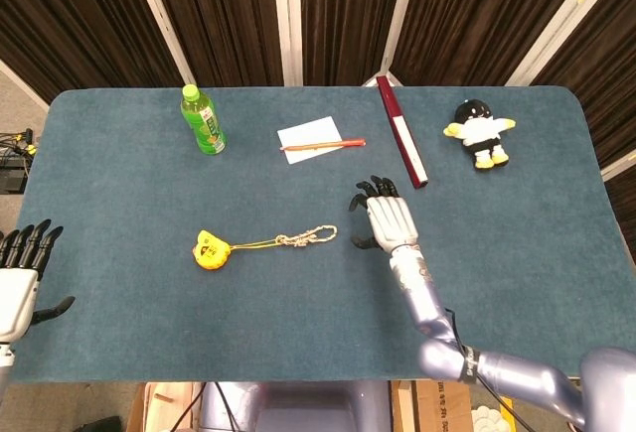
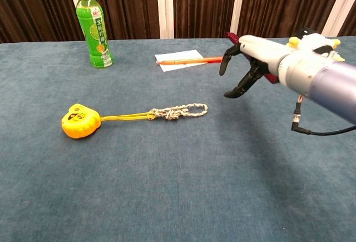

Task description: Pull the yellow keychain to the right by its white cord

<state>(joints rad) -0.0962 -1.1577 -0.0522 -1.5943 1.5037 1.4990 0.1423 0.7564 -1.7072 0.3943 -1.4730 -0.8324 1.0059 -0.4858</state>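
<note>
While lying flat on the blue tabletop (image 1: pixel 119 164), yellow keychain (image 1: pixel 210 250) sitting left of centre, white cord (image 1: pixel 308 236) trailing off to its right. Right robot hand (image 1: pixel 390 218) hovering just right of the cord's free loop, not touching it, fingers spread and holding nothing (chest view: above the surface, fingertips pointing down). Left robot hand (image 1: pixel 22 275) resting at the near left edge, fingers apart, holding nothing. Green bottle (image 1: pixel 203 120) standing at rear left.
</note>
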